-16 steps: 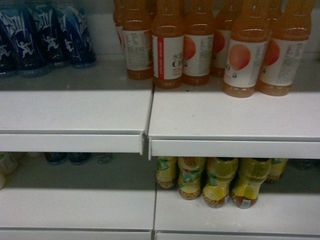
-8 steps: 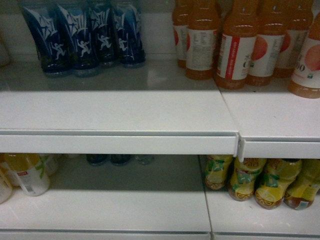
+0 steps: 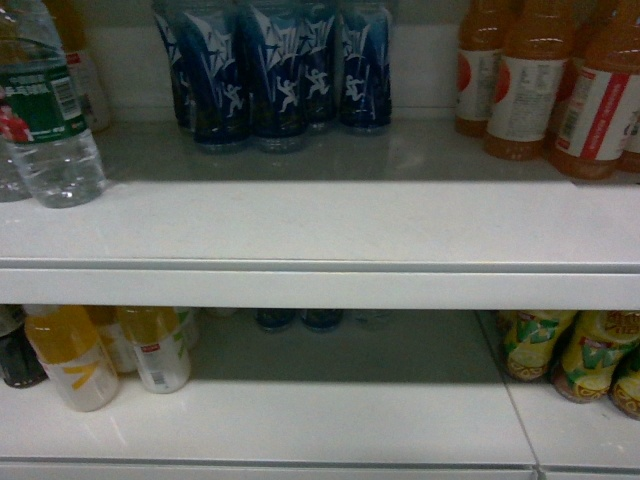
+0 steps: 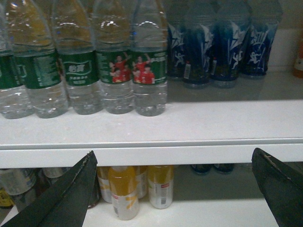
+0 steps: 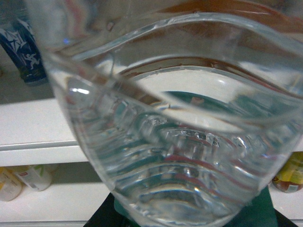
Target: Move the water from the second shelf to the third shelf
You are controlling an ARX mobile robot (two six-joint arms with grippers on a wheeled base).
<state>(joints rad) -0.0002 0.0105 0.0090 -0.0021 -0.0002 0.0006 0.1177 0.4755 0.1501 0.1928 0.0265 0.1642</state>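
A clear ribbed water bottle fills the right wrist view, tilted and very close, with its green label at the bottom edge. My right gripper is shut on it; only its dark base shows beneath the bottle. More water bottles with green labels stand in a row on the upper shelf. One of them shows at the far left of the head view. My left gripper is open and empty, in front of the shelf edge and below that row. Neither gripper shows in the head view.
Dark blue bottles stand mid-shelf, to the right of the water. Orange drink bottles stand at the right. On the lower shelf are yellow-capped drinks at the left and yellow-green bottles at the right.
The head view has swung left: the blue and orange bottles slid to the right of the picture, and a water bottle has come into view at the left edge.
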